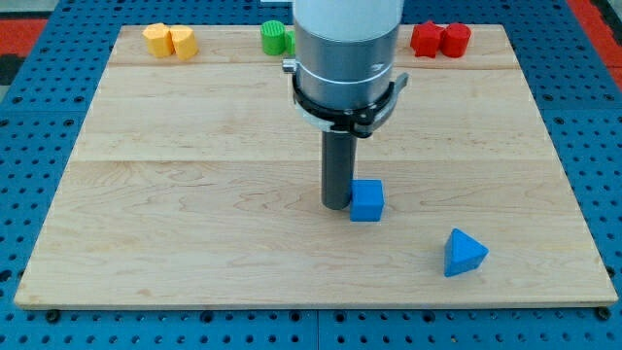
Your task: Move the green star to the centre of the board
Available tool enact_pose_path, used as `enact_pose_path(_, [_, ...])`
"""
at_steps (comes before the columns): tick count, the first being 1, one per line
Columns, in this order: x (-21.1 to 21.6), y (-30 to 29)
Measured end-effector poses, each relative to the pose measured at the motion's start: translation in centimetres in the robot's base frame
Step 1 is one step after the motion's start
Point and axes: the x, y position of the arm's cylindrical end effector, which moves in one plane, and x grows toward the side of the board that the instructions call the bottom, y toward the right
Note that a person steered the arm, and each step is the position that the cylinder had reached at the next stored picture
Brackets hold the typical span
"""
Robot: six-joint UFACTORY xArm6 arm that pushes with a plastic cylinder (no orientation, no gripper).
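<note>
A green block (276, 38) sits at the view's top edge of the wooden board (194, 194), mostly hidden behind the arm's grey body, so its shape cannot be made out. My tip (337, 203) rests on the board near its middle, touching the left side of a blue cube (366, 201). The green block is far above the tip, toward the view's top.
A blue triangular block (464, 253) lies at the lower right. Two yellow blocks (169, 41) sit at the top left. Two red blocks (439, 39) sit at the top right. The arm's grey body (345, 58) covers the top centre.
</note>
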Motion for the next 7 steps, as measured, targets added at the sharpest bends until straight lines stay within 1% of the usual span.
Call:
enact_pose_path(1, [-0.3, 2.3])
enact_pose_path(2, [-2.8, 3.0])
enact_pose_path(5, [-19.1, -1.9])
enact_pose_path(7, [-26.9, 2.7])
